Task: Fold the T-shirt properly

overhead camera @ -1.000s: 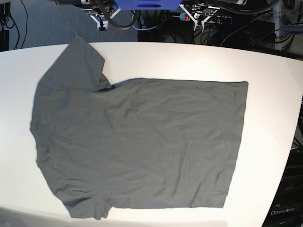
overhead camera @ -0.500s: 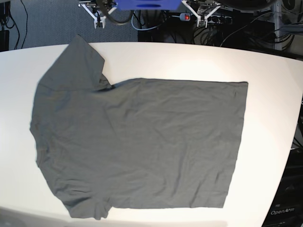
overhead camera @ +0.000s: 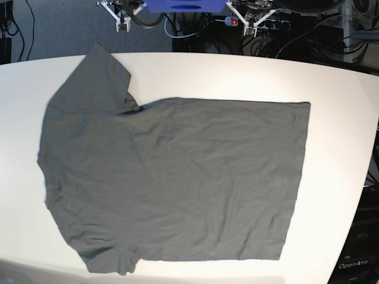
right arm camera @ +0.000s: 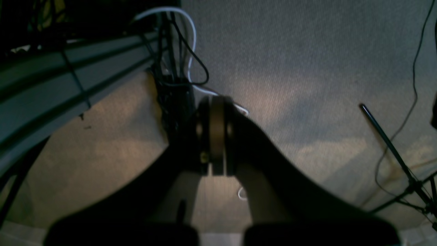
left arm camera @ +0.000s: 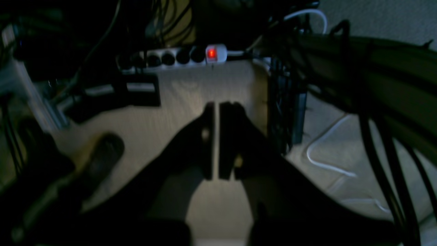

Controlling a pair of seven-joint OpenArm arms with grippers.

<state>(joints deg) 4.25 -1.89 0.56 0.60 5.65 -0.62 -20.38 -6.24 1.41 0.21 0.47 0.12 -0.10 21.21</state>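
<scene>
The dark grey T-shirt (overhead camera: 172, 177) lies spread flat on the white table (overhead camera: 337, 118), hem to the right, shoulders to the left. One sleeve (overhead camera: 100, 77) points toward the far edge and the other lies at the near left. Both grippers hang off the table behind its far edge, well away from the cloth. My left gripper (left arm camera: 216, 105) is shut with nothing in it, and shows small in the base view (overhead camera: 256, 25). My right gripper (right arm camera: 216, 99) is also shut and empty, at the top left of the base view (overhead camera: 122, 23).
Behind the table lie cables and a power strip (left arm camera: 177, 56) with a lit red switch, over grey carpet (right arm camera: 307, 51). A dark equipment case (overhead camera: 358, 248) stands at the table's right edge. Bare table surface rings the shirt, widest on the right.
Both arms have drawn back toward the top edge of the base view, so less of them shows. The T-shirt has not moved.
</scene>
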